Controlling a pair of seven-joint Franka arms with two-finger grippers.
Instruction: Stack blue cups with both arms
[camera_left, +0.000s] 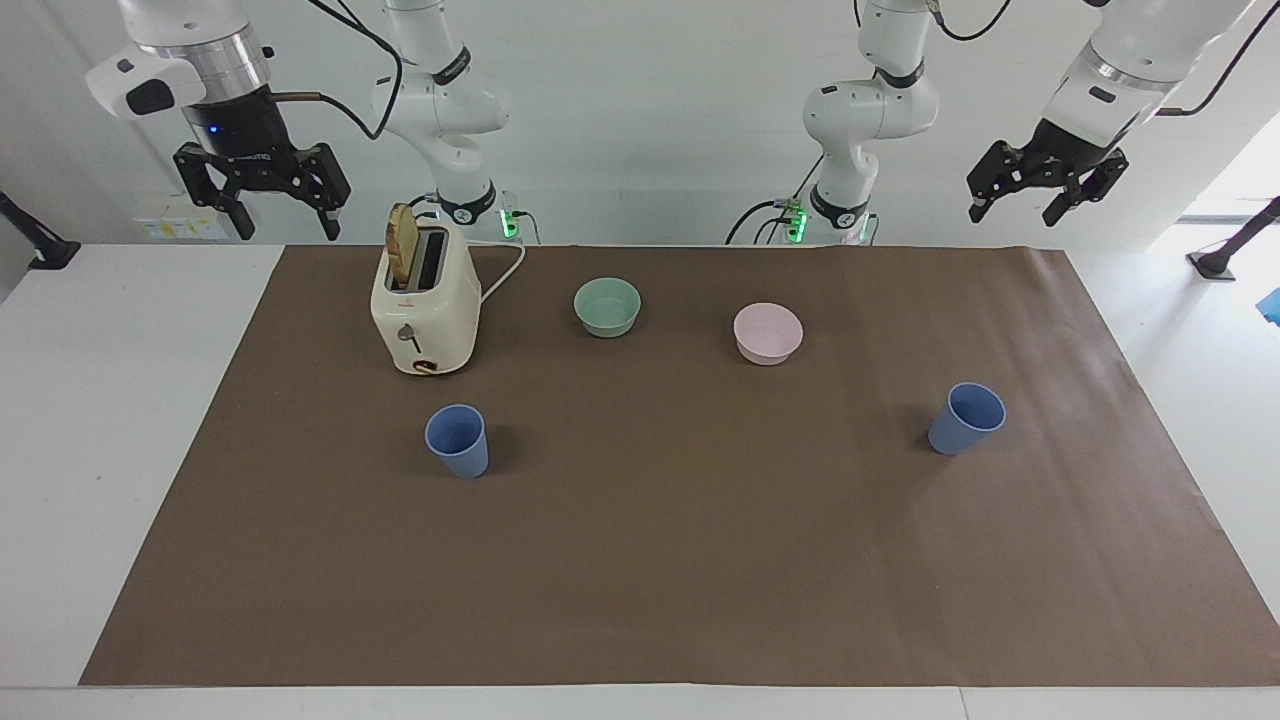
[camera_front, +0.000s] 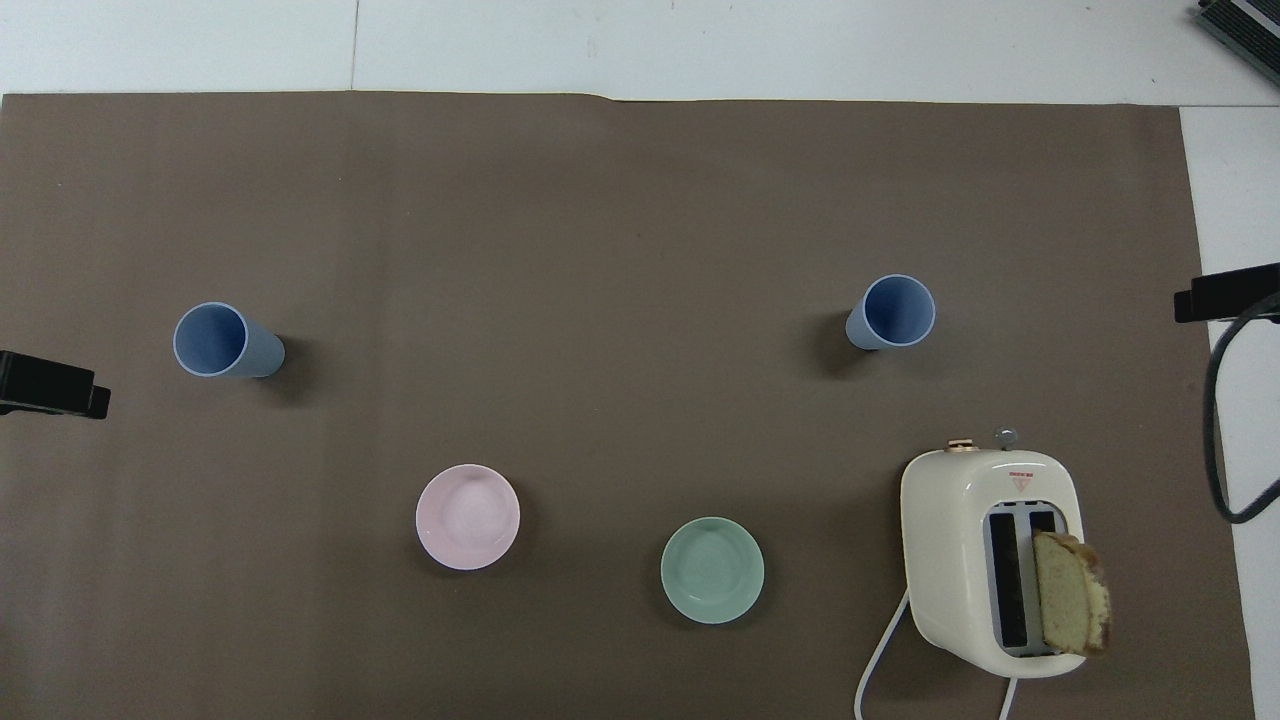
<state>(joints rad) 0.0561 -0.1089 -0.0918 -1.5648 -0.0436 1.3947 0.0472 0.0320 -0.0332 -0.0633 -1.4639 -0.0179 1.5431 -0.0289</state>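
Note:
Two blue cups stand upright and apart on the brown mat. One blue cup is toward the right arm's end, farther from the robots than the toaster. The other blue cup is toward the left arm's end. My right gripper hangs open, high over the table's edge beside the toaster, holding nothing. My left gripper hangs open and empty, high over the middle of the mat's side edge at its own end. In the overhead view only a black tip of each shows, the left gripper and the right gripper.
A cream toaster with a bread slice sticking up stands near the right arm. A green bowl and a pink bowl sit between the cups, nearer to the robots.

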